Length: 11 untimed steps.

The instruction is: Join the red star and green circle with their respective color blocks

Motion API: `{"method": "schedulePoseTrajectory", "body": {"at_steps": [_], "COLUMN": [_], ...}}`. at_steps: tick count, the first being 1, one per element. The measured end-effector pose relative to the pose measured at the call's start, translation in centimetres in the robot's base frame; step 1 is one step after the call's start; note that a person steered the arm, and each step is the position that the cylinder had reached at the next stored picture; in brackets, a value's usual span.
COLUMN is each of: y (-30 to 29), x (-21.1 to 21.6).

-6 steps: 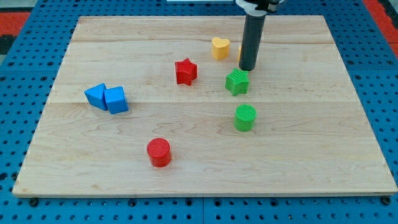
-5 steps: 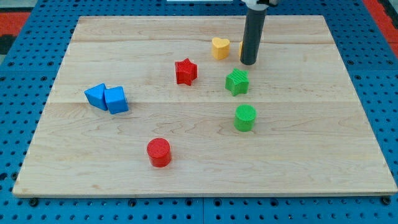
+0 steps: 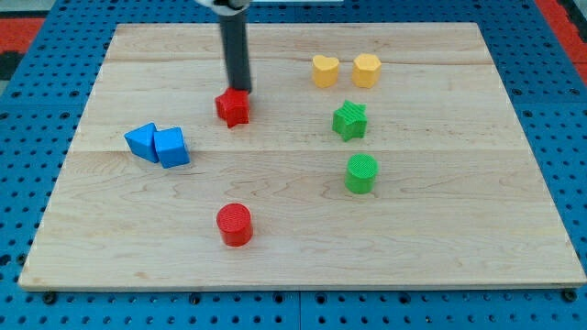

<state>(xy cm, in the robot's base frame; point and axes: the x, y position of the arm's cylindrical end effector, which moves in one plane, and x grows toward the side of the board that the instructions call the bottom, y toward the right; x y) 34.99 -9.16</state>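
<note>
Desk [image 3: 110, 247], left to right: two blue blocks [image 3: 158, 145] touching, near left edge. Red cylinder [image 3: 234, 225] toward bottom. Red star [image 3: 233, 107] above it, well apart; my tip [image 3: 238, 89] touching its top side. Yellow heart [image 3: 325, 71] and yellow block [image 3: 366, 70] near top edge. Green star [image 3: 349, 120] just above green circle [image 3: 361, 173]. No pincer fitted; state cannot be told.

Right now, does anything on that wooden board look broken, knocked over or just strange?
Nothing stands out. My tip sits just above the red star, and the other blocks rest flat and intact on the board.
</note>
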Motion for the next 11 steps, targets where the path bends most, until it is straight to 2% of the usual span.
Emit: {"method": "schedulePoseTrajectory", "body": {"at_steps": [3, 4, 5, 6, 9, 11], "y": [2.3, 2.1, 1.3, -4.0, -2.6, -0.3], "x": [13.4, 13.5, 9.9, 11.5, 14.7, 14.8]}}
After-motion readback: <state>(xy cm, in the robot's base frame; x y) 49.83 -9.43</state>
